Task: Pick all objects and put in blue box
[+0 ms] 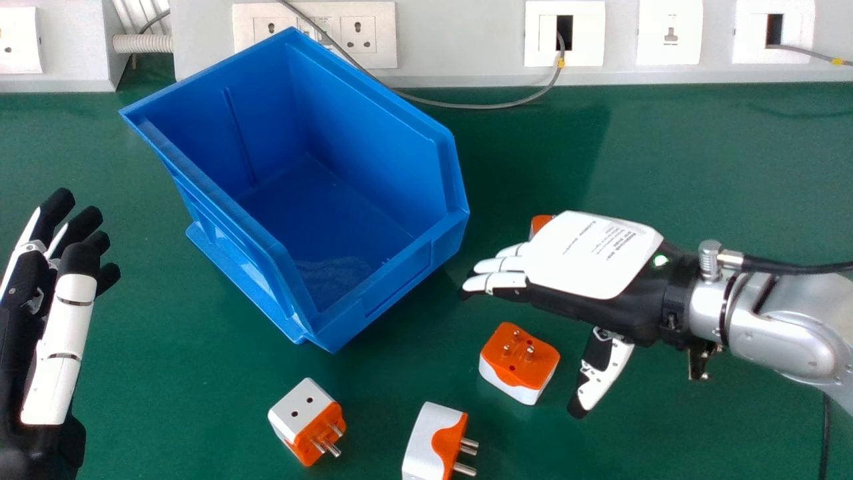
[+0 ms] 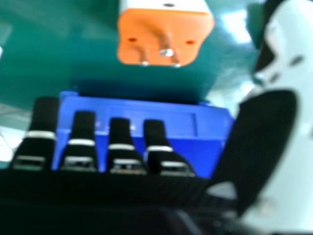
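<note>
In the head view my right hand [image 1: 586, 257] hangs palm down right of the blue box [image 1: 400, 287], fingers fairly straight, thumb held apart. An orange and white adapter [image 1: 520, 357] lies pins up below its fingers, touching nothing. A bit of orange [image 1: 540, 223] peeks out behind the hand, mostly hidden. Two more adapters, one [image 1: 303, 413] below the box and another [image 1: 433, 443] at the bottom edge, lie on the table. My left hand [image 1: 66, 320] is open at the left edge. From the right hand view, my right hand [image 2: 259, 142] faces an adapter [image 2: 166, 36] and the blue box [image 2: 146, 117].
The box stands on the green table [image 1: 666, 153], looking empty inside. Behind it runs a pale wall panel with sockets [image 1: 360, 37], and a grey cable [image 1: 466, 105] droops over the table's back and past the box's rear rim.
</note>
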Action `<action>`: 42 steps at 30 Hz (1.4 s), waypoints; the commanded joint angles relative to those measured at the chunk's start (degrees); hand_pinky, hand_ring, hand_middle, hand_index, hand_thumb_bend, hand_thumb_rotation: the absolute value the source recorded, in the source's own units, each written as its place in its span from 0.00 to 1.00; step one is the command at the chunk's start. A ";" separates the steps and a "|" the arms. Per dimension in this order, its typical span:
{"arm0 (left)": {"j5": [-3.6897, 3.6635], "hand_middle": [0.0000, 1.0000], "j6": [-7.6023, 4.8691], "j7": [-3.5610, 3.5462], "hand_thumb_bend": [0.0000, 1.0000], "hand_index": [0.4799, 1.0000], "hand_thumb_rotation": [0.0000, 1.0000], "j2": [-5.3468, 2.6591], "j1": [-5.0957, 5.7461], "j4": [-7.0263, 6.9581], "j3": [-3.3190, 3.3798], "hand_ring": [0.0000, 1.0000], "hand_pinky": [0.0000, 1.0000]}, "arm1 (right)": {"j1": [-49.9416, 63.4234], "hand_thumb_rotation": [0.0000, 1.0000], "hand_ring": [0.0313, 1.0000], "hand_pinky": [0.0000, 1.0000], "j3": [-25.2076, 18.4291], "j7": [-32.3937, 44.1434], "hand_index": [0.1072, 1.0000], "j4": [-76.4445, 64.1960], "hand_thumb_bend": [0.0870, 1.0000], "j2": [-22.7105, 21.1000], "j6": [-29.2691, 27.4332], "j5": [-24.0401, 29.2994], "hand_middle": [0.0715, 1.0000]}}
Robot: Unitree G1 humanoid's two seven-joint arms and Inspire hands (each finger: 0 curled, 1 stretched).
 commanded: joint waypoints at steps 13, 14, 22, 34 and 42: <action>-1.67 0.91 0.44 -0.09 0.57 0.85 0.76 0.45 0.09 -1.88 0.11 0.91 0.88 | -6.03 0.25 0.87 0.74 3.26 0.50 0.85 2.27 0.72 -0.12 -3.95 -1.88 0.89; -1.63 0.91 0.55 -0.03 0.57 0.85 0.76 0.50 0.17 -2.18 0.11 0.91 0.88 | -6.30 0.25 0.87 0.74 3.72 0.61 0.85 2.31 0.72 -0.14 -4.08 -2.44 0.89; -1.33 0.91 0.54 0.02 0.59 0.85 0.76 0.45 0.03 -2.12 -0.04 0.91 0.88 | -8.58 0.25 0.87 0.74 5.91 -0.81 0.86 5.80 0.72 0.67 -6.29 -3.87 0.90; -2.15 0.91 0.91 -0.16 0.57 0.85 0.76 0.34 0.13 -1.77 0.00 0.91 0.90 | -11.61 0.20 0.85 0.72 7.89 -2.99 0.83 9.80 0.73 2.29 -5.62 -7.65 0.88; -2.36 0.90 1.25 -0.12 0.57 0.85 0.76 0.38 0.17 -2.03 0.04 0.91 0.91 | -12.13 0.21 0.85 0.71 8.75 -5.30 0.83 11.37 0.74 2.55 -5.78 -8.93 0.87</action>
